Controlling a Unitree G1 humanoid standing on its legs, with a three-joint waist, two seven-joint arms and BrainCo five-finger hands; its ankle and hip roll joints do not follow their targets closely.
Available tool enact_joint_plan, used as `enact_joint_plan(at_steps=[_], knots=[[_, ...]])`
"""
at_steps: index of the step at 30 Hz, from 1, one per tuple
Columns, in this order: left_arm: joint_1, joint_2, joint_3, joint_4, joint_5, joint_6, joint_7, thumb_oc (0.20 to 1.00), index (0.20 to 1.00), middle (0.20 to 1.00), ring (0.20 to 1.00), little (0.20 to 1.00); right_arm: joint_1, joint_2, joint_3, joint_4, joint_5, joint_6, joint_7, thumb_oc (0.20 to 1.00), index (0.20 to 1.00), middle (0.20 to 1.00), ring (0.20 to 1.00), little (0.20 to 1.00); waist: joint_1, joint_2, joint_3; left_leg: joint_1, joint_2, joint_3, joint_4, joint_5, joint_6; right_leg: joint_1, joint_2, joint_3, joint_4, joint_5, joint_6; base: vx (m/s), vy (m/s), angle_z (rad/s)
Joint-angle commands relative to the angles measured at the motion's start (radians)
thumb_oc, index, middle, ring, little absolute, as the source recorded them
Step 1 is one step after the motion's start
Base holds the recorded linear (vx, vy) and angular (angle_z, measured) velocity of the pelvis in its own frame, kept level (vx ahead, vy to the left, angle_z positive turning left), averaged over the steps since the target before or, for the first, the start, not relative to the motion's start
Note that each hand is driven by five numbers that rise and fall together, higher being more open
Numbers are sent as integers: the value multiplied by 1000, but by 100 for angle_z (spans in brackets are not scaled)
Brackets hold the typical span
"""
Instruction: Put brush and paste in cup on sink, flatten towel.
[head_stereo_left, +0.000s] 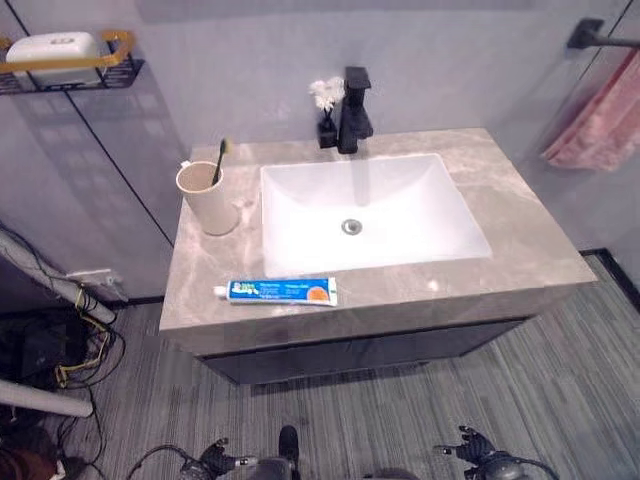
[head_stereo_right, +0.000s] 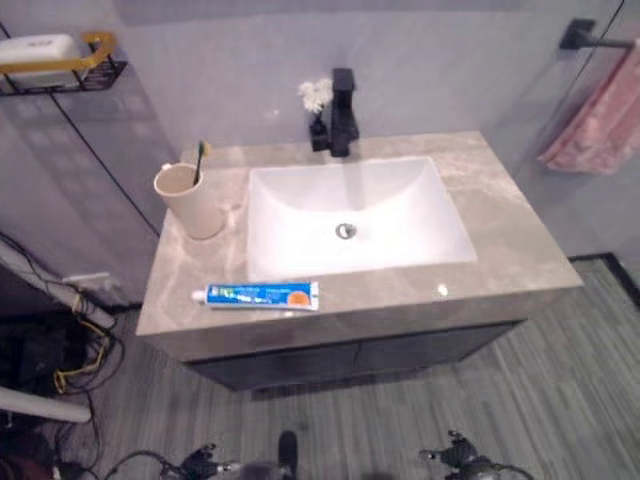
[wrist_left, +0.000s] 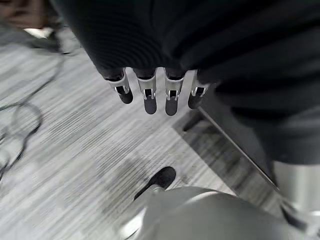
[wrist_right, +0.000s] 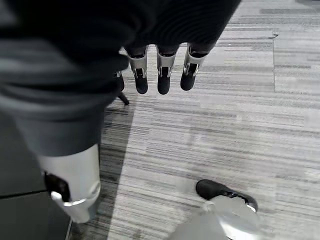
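Note:
A beige cup (head_stereo_left: 207, 200) stands on the grey stone counter (head_stereo_left: 520, 230), left of the white basin (head_stereo_left: 370, 215). A dark-handled toothbrush (head_stereo_left: 219, 160) stands upright inside the cup. A blue and white toothpaste tube (head_stereo_left: 280, 291) lies flat on the counter's front strip, in front of the basin's left corner. A pink towel (head_stereo_left: 600, 120) hangs bunched from a black wall bar at the far right. My left hand (wrist_left: 150, 97) and right hand (wrist_right: 164, 75) both hang low over the floor, fingers straight and holding nothing, well short of the counter.
A black tap (head_stereo_left: 354, 110) and a small vase of white flowers (head_stereo_left: 326, 105) stand behind the basin. A wire wall shelf (head_stereo_left: 60, 55) with a white box hangs at the upper left. Pipes and cables lie on the floor to the left.

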Motion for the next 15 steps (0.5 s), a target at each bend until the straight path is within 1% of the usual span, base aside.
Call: enact_joint_plan(at_steps=[1, 2, 3, 4, 5, 6, 7, 8, 9, 10, 11, 13, 14, 15], knots=[[26, 19, 12, -30, 10, -10, -11, 1000, 1000, 1000, 1000, 1000, -18, -49, 24, -28, -46, -2, 4, 1000, 1000, 1000, 1000, 1000, 22, 22, -6, -34, 8, 33, 144, -98, -38, -122, 31, -9, -22, 224, 24, 2, 198, -8], [30, 25, 17, -49, 1, -8, -9, 1000, 1000, 1000, 1000, 1000, -24, -50, 29, -36, -52, -3, 4, 1000, 1000, 1000, 1000, 1000, 21, 27, 2, -25, 8, 38, 138, -98, -33, -151, 26, -12, 19, 252, 36, -1, 111, -7], [30, 25, 18, -49, 1, -8, -9, 1000, 1000, 1000, 1000, 1000, -24, -50, 30, -36, -52, -2, 4, 1000, 1000, 1000, 1000, 1000, 21, 27, 2, -25, 7, 39, 138, -98, -33, -153, 26, -11, 21, 251, 36, -8, 129, -25], [35, 33, 19, -64, -3, -10, -12, 1000, 1000, 1000, 1000, 1000, -29, -53, 33, -45, -53, -3, 7, 1000, 1000, 1000, 1000, 1000, 20, 31, 11, -21, 8, 37, 137, -98, -28, -174, 30, -10, 59, 265, 42, -6, 121, -23], [46, 40, 19, -76, -4, -12, -14, 1000, 1000, 1000, 1000, 1000, -33, -56, 38, -56, -60, -3, 8, 1000, 1000, 1000, 1000, 1000, 19, 36, 16, -17, 7, 31, 135, -101, -25, -191, 31, -13, 82, 261, 44, 1, 136, -19], [53, 44, 18, -74, 0, -14, -14, 1000, 1000, 1000, 1000, 1000, -33, -55, 40, -61, -65, -3, 7, 1000, 1000, 1000, 1000, 1000, 23, 37, 17, -13, 6, 32, 135, -106, -24, -197, 16, -33, 73, 258, 41, 14, 62, 5], [55, 45, 19, -65, 4, -15, -13, 1000, 1000, 1000, 1000, 1000, -34, -54, 43, -62, -73, -4, 5, 1000, 1000, 1000, 1000, 1000, 29, 38, 15, -10, 9, 36, 137, -113, -28, -190, -17, -69, 32, 251, 39, 41, -81, 0], [45, 58, 17, -43, 25, -20, -1, 1000, 1000, 1000, 1000, 1000, -38, -64, 56, -56, -91, -5, 8, 1000, 1000, 1000, 1000, 1000, 32, 32, 8, -16, 9, 18, 159, -130, -41, -188, -52, -60, -71, 249, 33, 45, -106, 1], [49, 59, 24, -39, 22, -24, 1, 1000, 1000, 1000, 1000, 1000, -37, -59, 58, -56, -93, -8, 6, 1000, 1000, 1000, 1000, 1000, 35, 26, 8, -18, 6, 9, 172, -136, -43, -165, -57, -61, -90, 250, 34, 37, -132, 7], [53, 67, 32, -39, 25, -27, 13, 1000, 1000, 1000, 1000, 1000, -46, -57, 71, -52, -110, -3, 2, 1000, 1000, 1000, 1000, 1000, 53, 11, 9, -17, 4, 15, 176, -141, -45, -151, -78, -91, -121, 270, 40, 13, -44, 25], [53, 67, 32, -40, 25, -27, 13, 1000, 1000, 1000, 1000, 1000, -46, -56, 71, -52, -110, -3, 1, 1000, 1000, 1000, 1000, 1000, 52, 10, 10, -16, 4, 15, 176, -140, -45, -149, -78, -92, -124, 272, 41, -9, -71, 30], [64, 74, 45, -41, 36, -35, 21, 1000, 1000, 1000, 1000, 1000, -52, -66, 86, -53, -133, -7, 0, 1000, 1000, 1000, 1000, 1000, 69, 0, 0, -23, 3, 12, 163, -134, -48, -134, -77, -105, -160, 286, 48, -48, -151, 20], [86, 85, 62, -51, 35, -43, 31, 1000, 1000, 1000, 1000, 1000, -62, -74, 95, -40, -146, -6, 0, 1000, 1000, 1000, 1000, 1000, 92, -2, -5, -34, 18, -2, 139, -112, -65, -123, -64, -129, -209, 288, 43, -63, -183, 24], [87, 85, 63, -51, 35, -43, 31, 1000, 1000, 1000, 1000, 1000, -62, -74, 95, -39, -146, -7, -1, 1000, 1000, 1000, 1000, 1000, 91, -2, -5, -34, 18, -3, 137, -111, -66, -121, -63, -130, -211, 289, 43, -37, -251, 30]])
